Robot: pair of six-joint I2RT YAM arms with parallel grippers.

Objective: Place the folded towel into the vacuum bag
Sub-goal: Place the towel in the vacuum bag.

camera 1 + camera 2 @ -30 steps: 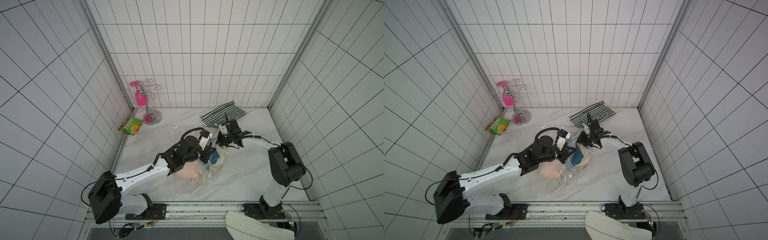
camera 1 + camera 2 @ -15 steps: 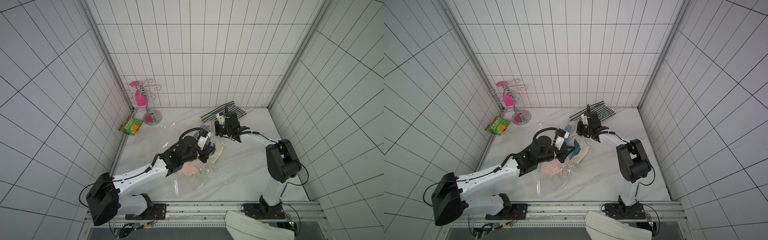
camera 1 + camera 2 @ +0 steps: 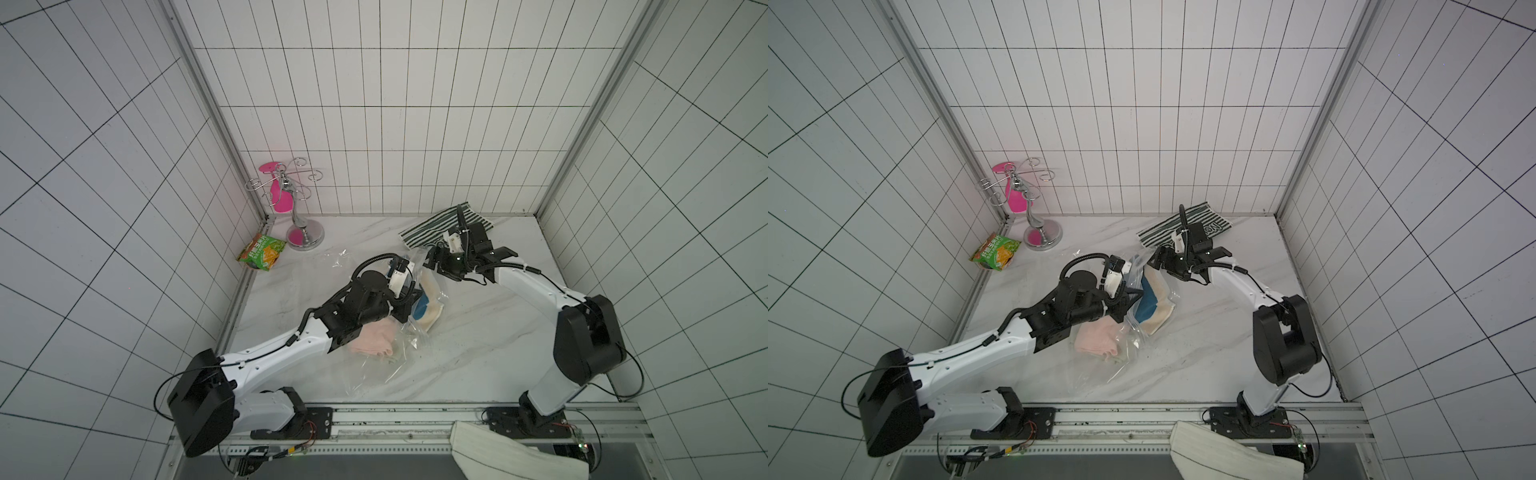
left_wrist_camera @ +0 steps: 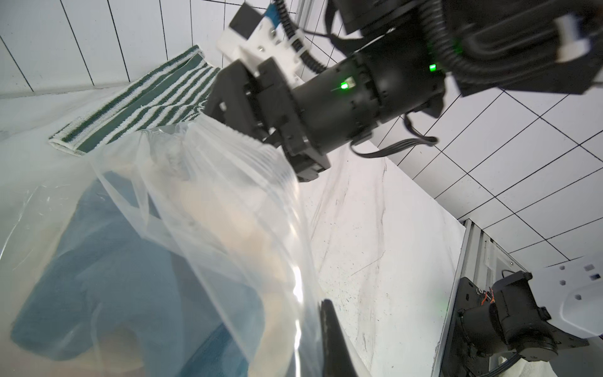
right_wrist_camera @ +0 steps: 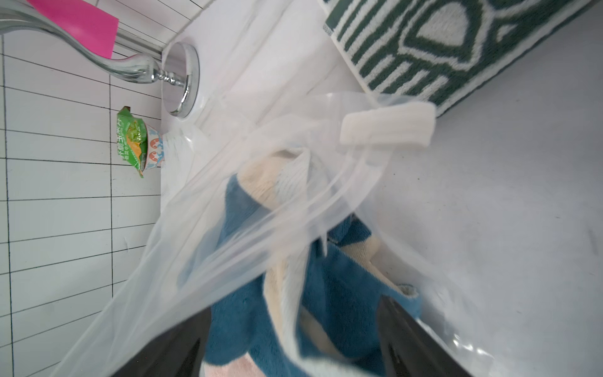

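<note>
left tool [image 3: 413, 301]: closed, apparently pinching the vacuum bag [image 3: 397, 365] mouth | right tool [image 3: 432, 264]: jaws spread wide, just beside that mouth | folded towel [image 3: 430, 309]: blue-and-cream, inside the bag beside a pink towel [image 3: 372, 343] | bag: crumpled on the marble tabletop [image 3: 478, 345]

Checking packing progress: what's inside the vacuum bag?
The vacuum bag holds a blue-and-cream towel and a pink towel. The left arm covers part of it; anything there is hidden.

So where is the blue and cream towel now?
In a top view the blue and cream towel lies mid-table inside the clear vacuum bag, near the open right claw, beside the pink towel.
</note>
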